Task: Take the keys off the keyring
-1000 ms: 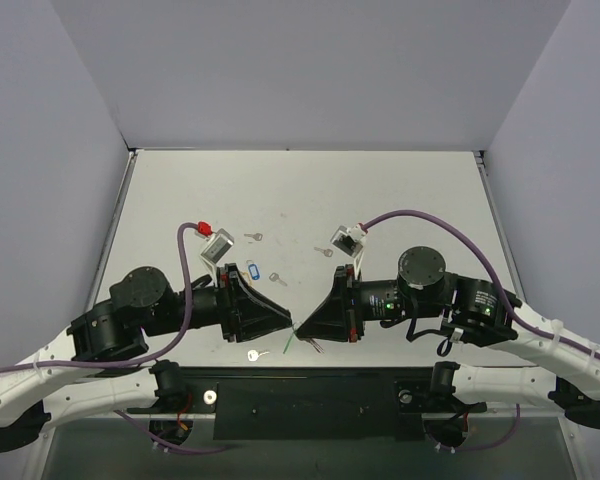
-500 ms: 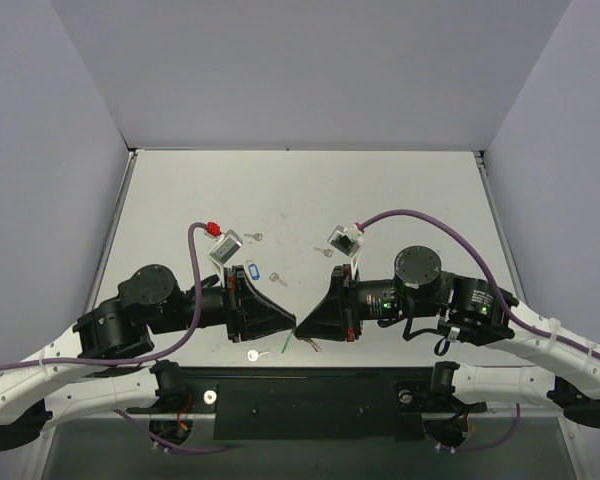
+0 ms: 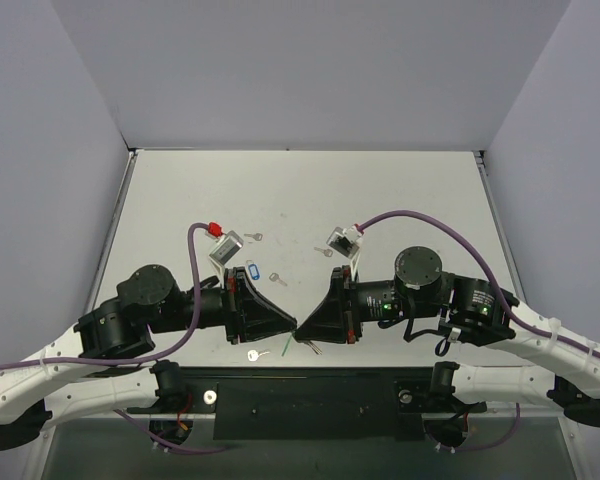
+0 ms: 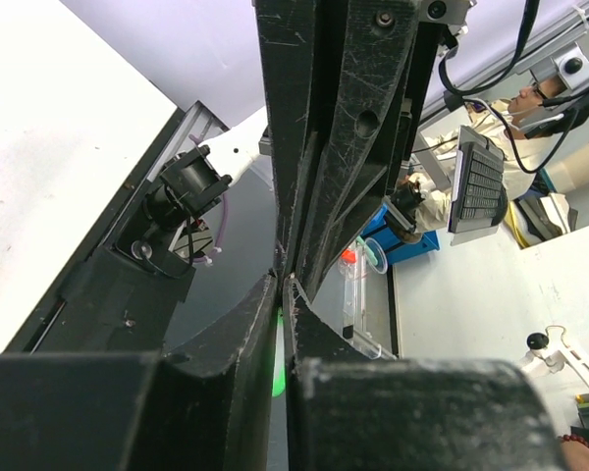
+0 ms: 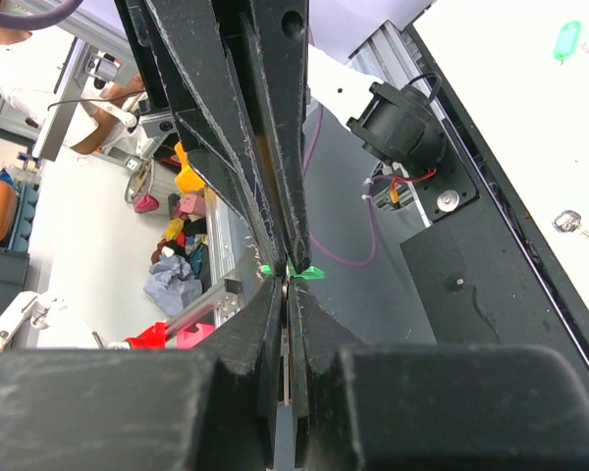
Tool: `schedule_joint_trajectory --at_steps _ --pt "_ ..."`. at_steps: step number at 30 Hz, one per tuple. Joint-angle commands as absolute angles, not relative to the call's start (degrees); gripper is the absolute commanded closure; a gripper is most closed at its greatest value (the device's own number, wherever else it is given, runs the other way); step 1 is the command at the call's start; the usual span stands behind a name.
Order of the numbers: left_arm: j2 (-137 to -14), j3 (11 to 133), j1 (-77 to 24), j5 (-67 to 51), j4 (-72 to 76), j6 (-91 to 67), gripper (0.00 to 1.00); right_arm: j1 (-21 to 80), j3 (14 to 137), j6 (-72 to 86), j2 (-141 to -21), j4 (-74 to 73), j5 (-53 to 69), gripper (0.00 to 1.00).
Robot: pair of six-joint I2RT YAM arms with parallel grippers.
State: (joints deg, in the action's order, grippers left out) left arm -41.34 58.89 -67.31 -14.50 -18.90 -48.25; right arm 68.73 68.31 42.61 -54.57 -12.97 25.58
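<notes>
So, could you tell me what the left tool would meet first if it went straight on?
The right tool, tip to tip with the left tool; only the green keyring tag seems between them.

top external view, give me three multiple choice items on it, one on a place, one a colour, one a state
1. Where do the left tool and right tool meet? A near table edge, centre; B far edge; C left wall.
2. The tag beside the left arm is: A orange; B blue; C black.
3. The left tool is: A wide open; B out of view; C shut.
A, tips touch at the near edge; B, plainly blue; C, its fingers pinch the green tag.
</notes>
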Motion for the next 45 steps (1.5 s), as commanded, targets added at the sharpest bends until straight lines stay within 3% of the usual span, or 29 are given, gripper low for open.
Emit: schedule_joint_trajectory --at_steps 1,3,9,13,15,17,29,39,45 --pt "-41.22 58.54 -68.29 -17.75 -13.80 -49.31 0.90 68.82 70.40 42.63 -55.46 -7.65 24.08 1.00" --pt "-41.13 58.45 -68.29 -17.84 -13.54 -49.48 1.00 68.82 70.31 42.71 -55.46 -7.56 24.00 1.00" --pt "-39.99 59.59 -68.38 -13.55 -16.16 -48.87 1.00 68.82 70.14 42.98 -55.63 -7.73 24.08 0.98" --pt "-39.64 60.64 -68.38 -11.52 -17.92 -48.60 1.00 68.82 69.61 43.33 -55.37 -7.73 23.91 0.68" --pt "-39.55 61.08 -68.38 -10.38 -18.63 -48.52 1.00 68.73 69.17 43.42 -55.11 -7.12 23.99 0.58" --pt "-39.29 61.43 -68.38 -9.32 -19.59 -48.25 1.00 68.73 68.65 43.68 -54.58 -6.68 23.64 0.55" --pt "-39.46 62.40 -68.38 -7.39 -20.30 -48.43 1.00 68.82 67.15 44.30 -53.61 -5.54 23.12 0.54" --pt "-39.46 63.63 -68.38 1.66 -29.79 -47.99 1.00 68.82 65.66 43.77 -53.09 -10.02 18.20 0.54" --pt "-40.69 66.35 -68.38 9.31 -38.75 -48.16 1.00 68.91 61.26 44.65 -52.29 -13.17 14.24 0.47"
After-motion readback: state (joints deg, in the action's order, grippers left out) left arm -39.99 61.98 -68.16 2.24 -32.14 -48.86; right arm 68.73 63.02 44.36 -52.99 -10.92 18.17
